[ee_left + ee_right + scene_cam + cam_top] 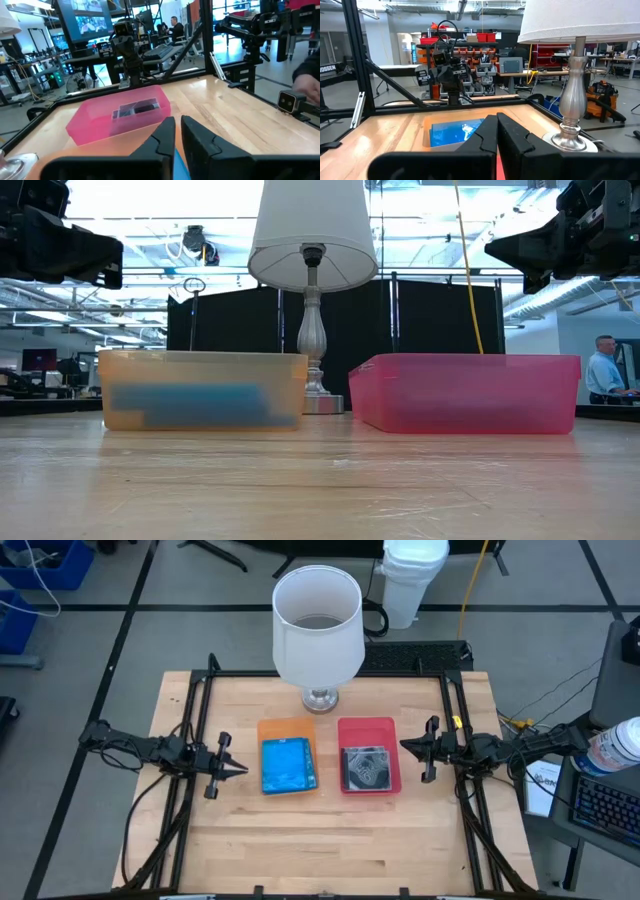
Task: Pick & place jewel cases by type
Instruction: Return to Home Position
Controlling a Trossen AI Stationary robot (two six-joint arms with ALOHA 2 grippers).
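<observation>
Above the bench (pixel 330 840), the left fingers (pixel 242 768) are slightly apart and empty. Their tips stop just short of the orange tray (pixel 285 724), where the blue jewel cases (pixel 288 765) lie flat. The right fingers (pixel 405 747), closed and empty, point at the red tray (pixel 366 725), which holds the dark jewel cases (pixel 366 768). Down low, both trays sit side by side before the lamp (pixel 312 240), with blue showing through the orange wall. Left wrist: the dark jewel cases rest inside the red tray, ahead of the tips. Right wrist: the blue jewel cases sit dead ahead, just beyond the closed tips.
</observation>
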